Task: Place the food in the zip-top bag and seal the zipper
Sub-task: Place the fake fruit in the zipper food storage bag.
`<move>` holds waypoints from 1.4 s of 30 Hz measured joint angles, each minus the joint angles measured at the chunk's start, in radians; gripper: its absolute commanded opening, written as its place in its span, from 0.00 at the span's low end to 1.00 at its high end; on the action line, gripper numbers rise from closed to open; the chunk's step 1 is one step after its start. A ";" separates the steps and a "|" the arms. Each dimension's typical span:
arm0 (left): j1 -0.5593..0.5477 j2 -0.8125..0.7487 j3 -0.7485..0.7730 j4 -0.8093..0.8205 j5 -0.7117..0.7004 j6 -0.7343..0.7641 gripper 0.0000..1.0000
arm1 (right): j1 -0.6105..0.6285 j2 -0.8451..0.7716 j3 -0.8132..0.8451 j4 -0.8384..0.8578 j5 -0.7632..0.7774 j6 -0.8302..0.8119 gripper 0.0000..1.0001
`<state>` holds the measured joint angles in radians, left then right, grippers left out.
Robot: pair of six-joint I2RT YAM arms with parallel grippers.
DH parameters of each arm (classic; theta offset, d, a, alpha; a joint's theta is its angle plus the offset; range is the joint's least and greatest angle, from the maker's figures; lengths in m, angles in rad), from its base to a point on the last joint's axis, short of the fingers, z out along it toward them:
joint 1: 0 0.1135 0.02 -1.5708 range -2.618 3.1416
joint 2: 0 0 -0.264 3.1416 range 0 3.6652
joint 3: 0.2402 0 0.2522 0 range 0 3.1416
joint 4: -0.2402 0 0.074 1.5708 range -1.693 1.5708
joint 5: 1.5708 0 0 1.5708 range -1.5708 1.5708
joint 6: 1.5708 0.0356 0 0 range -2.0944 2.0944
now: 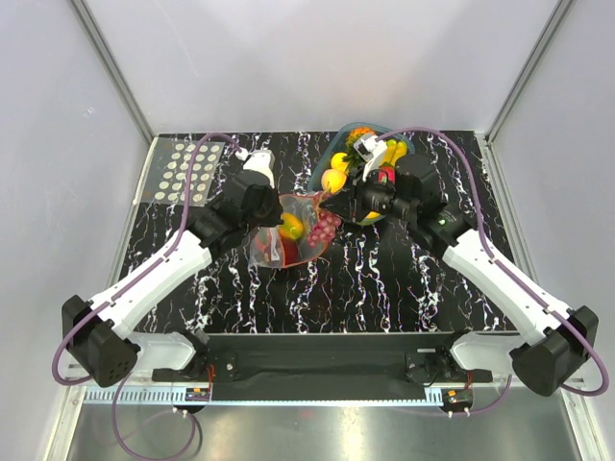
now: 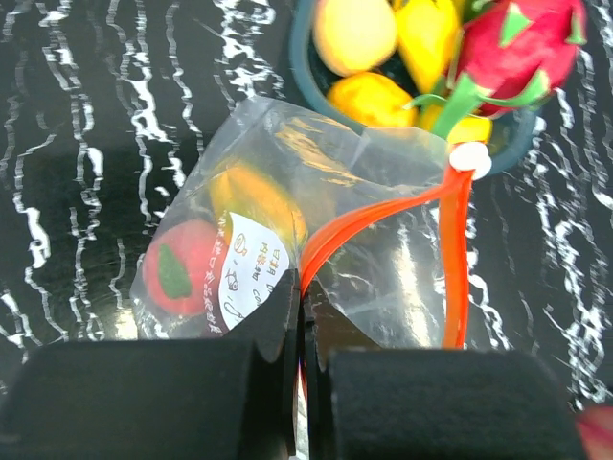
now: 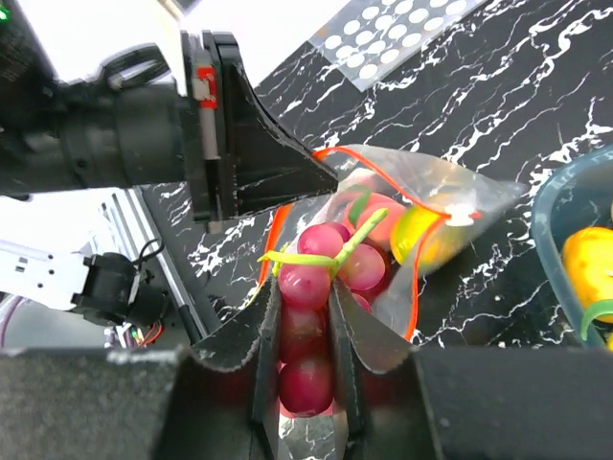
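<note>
- At the middle of the black, white-veined tabletop (image 1: 404, 279), found the clear thin-plastic zip-top bag (image 2: 383, 278) held up just beside the dark teal plastic tray (image 1: 322, 165).
- Saw the left gripper (image 2: 299, 321) closed tight, its black fingers pinching the bag's mouth edge right at the narrow red-orange zipper strip (image 2: 383, 218).
- Noted the strip's small white slider (image 2: 469, 159) at the far end, close to the tray's rim.
- Found the mouth gaping, with the zipper unsealed.
- Made out inside the bag a round red toy fruit with a green leaf (image 2: 177, 273) and a round orange-yellow toy fruit (image 2: 254, 196), next to a white printed label (image 2: 251, 273).
- Saw the right gripper (image 3: 305, 287) partly open and clamped on a dark red-purple toy grape bunch with a green stem (image 3: 306, 331), held at the bag's open mouth.
- Could not tell whether the grapes had passed the zipper line.
- Noted in the tray several round yellow and orange toy fruits (image 1: 334, 180) and a pink-red toy dragon fruit with green tips (image 2: 522, 38).
- Near the far left corner, well apart from the bag, spotted a clear sheet with rows of white dots (image 1: 187, 171).
</note>
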<state>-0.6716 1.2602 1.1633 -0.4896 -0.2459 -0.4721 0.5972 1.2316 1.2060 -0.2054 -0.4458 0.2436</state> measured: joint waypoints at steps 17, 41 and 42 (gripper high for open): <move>-0.011 -0.080 -0.040 0.072 0.285 -0.196 0.00 | 0.096 0.106 -0.159 0.200 0.119 -0.006 0.22; -0.017 -0.103 -0.138 0.073 0.274 -0.178 0.00 | 0.113 -0.058 -0.223 0.084 0.172 0.068 0.73; -0.017 -0.103 -0.138 0.071 0.272 -0.176 0.00 | 0.114 -0.069 -0.223 0.065 0.183 0.075 0.72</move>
<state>-0.6884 1.1576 1.0252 -0.4187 0.0257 -0.6479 0.7109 1.1625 0.9833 -0.1402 -0.2623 0.3183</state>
